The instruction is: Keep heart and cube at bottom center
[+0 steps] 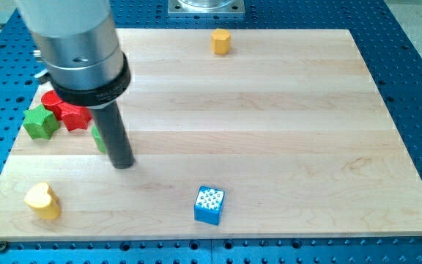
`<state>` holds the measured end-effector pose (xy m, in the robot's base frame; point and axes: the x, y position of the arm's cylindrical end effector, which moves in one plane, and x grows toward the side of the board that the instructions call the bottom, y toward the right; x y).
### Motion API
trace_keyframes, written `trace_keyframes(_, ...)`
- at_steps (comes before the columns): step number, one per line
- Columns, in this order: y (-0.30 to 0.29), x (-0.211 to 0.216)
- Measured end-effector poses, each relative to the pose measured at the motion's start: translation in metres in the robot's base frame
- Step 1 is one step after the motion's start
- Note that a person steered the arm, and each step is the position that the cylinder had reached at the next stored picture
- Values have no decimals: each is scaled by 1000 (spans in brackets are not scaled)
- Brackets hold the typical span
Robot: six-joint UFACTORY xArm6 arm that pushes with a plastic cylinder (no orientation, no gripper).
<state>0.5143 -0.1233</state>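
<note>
A yellow heart block (42, 200) lies near the board's bottom left corner. A blue cube (209, 204) sits at the bottom centre. My tip (124, 164) rests on the board left of centre, up and to the right of the heart and well to the left of the cube, touching neither. A green block (98, 136) is partly hidden right behind the rod.
A green star block (40, 122) and red blocks (67, 111) cluster at the left edge, partly under the arm's body. A yellow-orange hexagon block (220, 41) sits at the top centre. The wooden board (284, 132) lies on a blue perforated table.
</note>
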Motion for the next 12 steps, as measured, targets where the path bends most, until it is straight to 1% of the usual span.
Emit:
trace_keyframes(1, -32, -35)
trace_keyframes(2, -86, -41)
trace_keyframes(3, -51, -28)
trace_keyframes(5, -155, 18)
trace_keyframes(6, -178, 77)
trace_keyframes(7, -116, 84)
trace_keyframes(8, -63, 78)
trace_keyframes(9, -105, 65)
trace_keyframes(11, 11, 63)
trace_keyframes(12, -33, 76)
